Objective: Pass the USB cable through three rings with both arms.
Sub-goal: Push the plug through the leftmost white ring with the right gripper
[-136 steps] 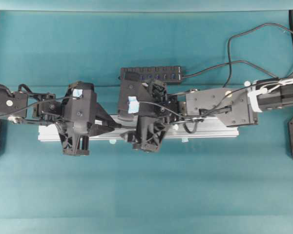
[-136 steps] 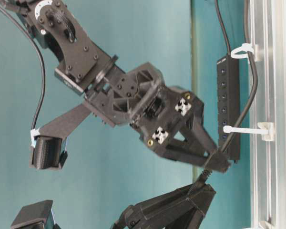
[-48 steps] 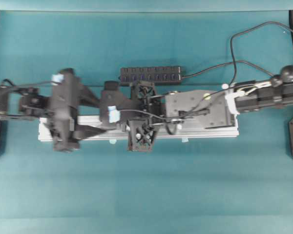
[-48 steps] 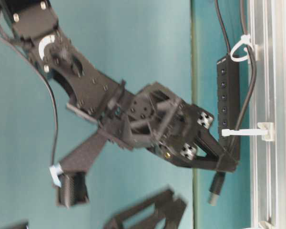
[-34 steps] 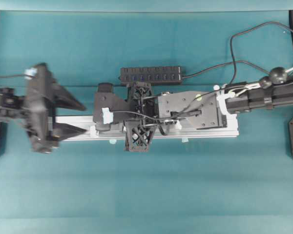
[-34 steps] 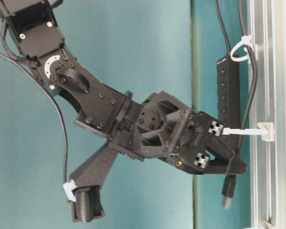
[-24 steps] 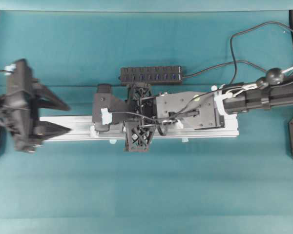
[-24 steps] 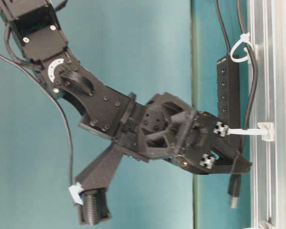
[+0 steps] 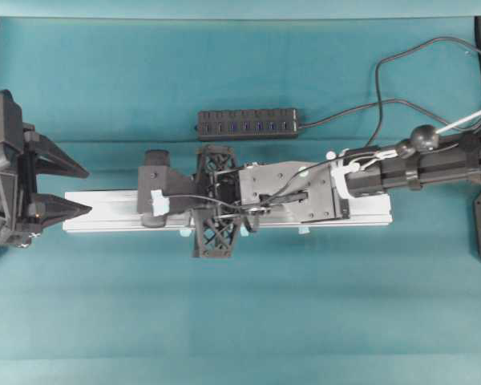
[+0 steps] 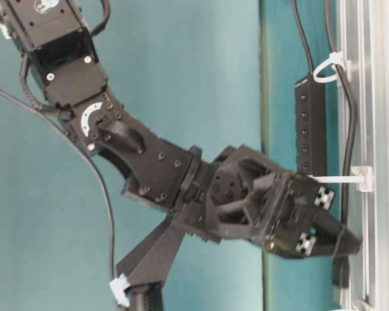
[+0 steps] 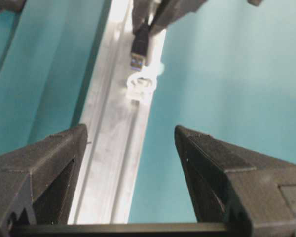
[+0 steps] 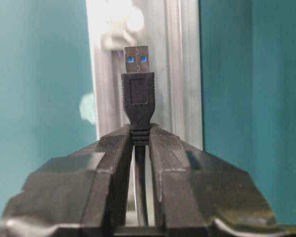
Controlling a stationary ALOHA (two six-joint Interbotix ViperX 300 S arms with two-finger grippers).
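A worktop (image 9: pixel 240 321) covered in teal cloth is seen from above. A long aluminium rail (image 9: pixel 104 210) is laid lengthwise across the middle of the worktop, parallel to its far and near edges, with much of its length hidden beneath the arms. Small whitish loops are fixed along the rail; two (image 10: pixel 329 67) (image 10: pixel 350 177) are seen in the table-level view. A black bar-shaped hub (image 9: pixel 247 124) with a row of blue ports is laid just beyond the rail, toward the far edge, parallel to it. A thin black cord (image 9: pixel 345 114) is run from the hub's right end toward the far right corner, where it curves in loops.
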